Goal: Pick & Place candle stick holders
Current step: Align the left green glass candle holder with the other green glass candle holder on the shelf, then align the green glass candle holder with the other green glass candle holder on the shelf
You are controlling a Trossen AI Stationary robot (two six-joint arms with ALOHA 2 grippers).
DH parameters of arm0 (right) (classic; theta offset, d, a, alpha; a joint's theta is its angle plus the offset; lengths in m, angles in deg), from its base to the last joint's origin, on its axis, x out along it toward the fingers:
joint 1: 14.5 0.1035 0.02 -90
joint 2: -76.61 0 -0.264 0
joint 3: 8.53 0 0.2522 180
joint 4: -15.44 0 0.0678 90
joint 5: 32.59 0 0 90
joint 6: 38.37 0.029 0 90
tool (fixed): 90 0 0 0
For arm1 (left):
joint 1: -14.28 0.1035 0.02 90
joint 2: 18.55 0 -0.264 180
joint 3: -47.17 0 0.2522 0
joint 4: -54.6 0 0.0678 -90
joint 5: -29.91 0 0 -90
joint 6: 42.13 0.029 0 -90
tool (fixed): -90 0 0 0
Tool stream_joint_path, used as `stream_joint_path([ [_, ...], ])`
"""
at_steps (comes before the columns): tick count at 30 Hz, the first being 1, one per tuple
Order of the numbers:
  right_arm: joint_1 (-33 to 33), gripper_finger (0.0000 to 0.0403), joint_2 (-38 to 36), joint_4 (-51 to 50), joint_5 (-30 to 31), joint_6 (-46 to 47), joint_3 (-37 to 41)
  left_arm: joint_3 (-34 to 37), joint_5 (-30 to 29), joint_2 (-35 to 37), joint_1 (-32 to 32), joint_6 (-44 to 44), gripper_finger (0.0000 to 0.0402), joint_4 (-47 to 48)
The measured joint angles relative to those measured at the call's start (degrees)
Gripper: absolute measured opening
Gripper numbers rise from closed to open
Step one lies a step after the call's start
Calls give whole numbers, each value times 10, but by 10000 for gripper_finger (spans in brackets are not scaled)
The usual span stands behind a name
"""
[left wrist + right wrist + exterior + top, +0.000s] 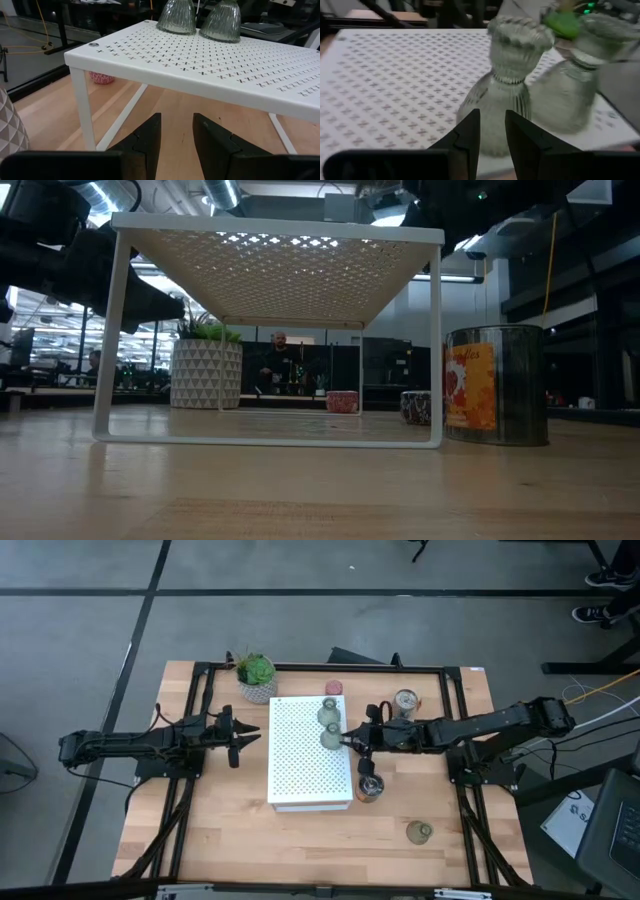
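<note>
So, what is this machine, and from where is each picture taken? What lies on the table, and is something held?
This is a robot: two dark arms at a wooden table, each ending in a two-finger gripper. One picture looks down from above, one looks level across the table, two come from cameras on the wrists. A white shelf stands in the middle with two green glass holders on top. The right gripper is close to one of them, fingers slightly apart. The left gripper waits open beside the shelf. Neither holds anything. Around the shelf: a plant, a pink holder, a silvery holder, a tin, a third green holder.
</note>
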Motion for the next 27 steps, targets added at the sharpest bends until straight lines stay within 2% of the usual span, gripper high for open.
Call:
stream_joint_path([
  [3, 0, 93, 9, 21, -33, -7, 0, 0, 0, 0, 0, 0, 107, 0],
  [15, 0, 93, 12, 19, -67, -9, 0, 0, 0, 0, 0, 0, 107, 0],
  [24, 18, 93, -36, -70, -69, 30, 0, 0, 0, 0, 0, 0, 107, 0],
  [27, 24, 93, -57, -121, -96, 58, 0, 0, 0, 0, 0, 0, 107, 0],
])
